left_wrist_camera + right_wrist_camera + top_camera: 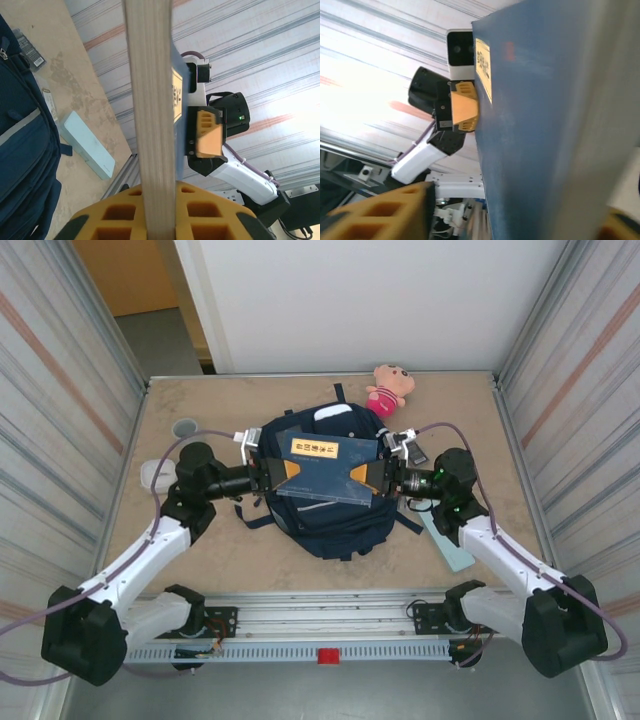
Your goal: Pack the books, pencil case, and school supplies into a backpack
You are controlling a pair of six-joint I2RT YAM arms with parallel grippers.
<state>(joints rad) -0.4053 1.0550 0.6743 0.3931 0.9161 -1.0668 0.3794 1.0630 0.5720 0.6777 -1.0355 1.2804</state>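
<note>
The dark blue book (320, 472) with a yellow label hangs level over the navy backpack (330, 525), which lies flat mid-table. My left gripper (264, 472) is shut on the book's left end; its yellow fingers (120, 215) press the page edge (150, 100). My right gripper (386, 478) straddles the right end. One of its fingers (395, 212) stands off the cover (545, 125) with a gap. The teal pencil case (87, 150) lies right of the backpack (20, 150). Farther off lie a dark gadget (30, 45) and a slim silvery piece (48, 100).
A pink plush toy (390, 388) sits at the back. A grey cup (185, 427) and a white rounded box (153, 475) are at the left. Corrugated walls close in both table sides, and a metal rail (320, 615) runs along the near edge.
</note>
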